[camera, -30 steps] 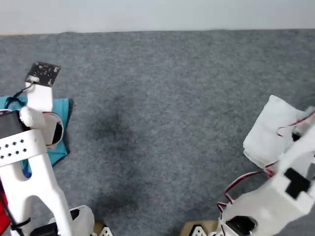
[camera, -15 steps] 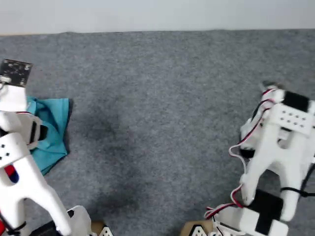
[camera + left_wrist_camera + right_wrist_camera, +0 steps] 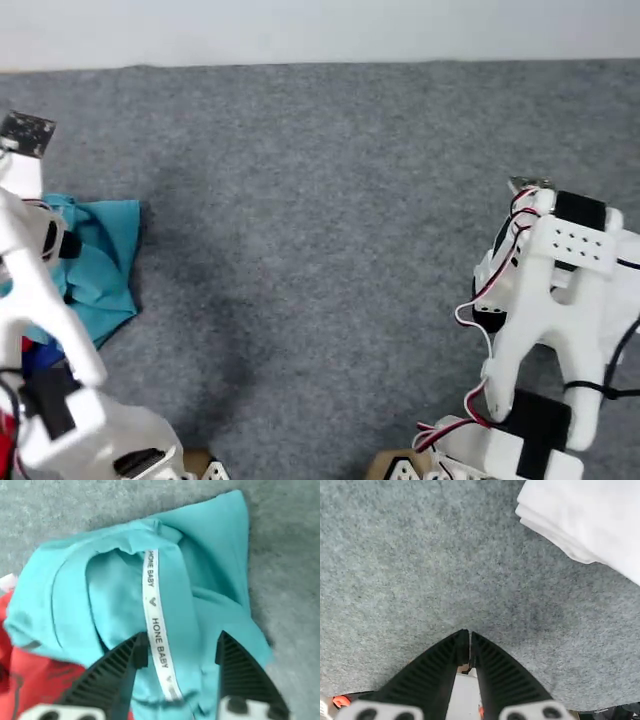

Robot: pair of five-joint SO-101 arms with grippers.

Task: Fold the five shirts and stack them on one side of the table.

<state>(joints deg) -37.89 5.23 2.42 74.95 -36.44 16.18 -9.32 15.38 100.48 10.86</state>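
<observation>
Comparing against 1 s back: the right arm had swung up from the table's right edge and stood over the folded white shirt, covering it from the high camera. The right gripper was fully closed with nothing in it, tips over bare grey mat just beside that shirt and apart from it. The left arm had pulled toward the left edge, uncovering more of the teal shirt, which lay crumpled and unfolded at the table's left side, overlapping a red shirt. The left gripper was roughly half open and empty, jaws straddling the teal shirt's neck tape. I couldn't confirm contact with the cloth. My read: white looked folded and released, so 1 shirt was parked on the right, and teal looked like the next pickup, not yet gripped. I could make out at least 3 shirts, so most of the 5 were likely still to fold.
</observation>
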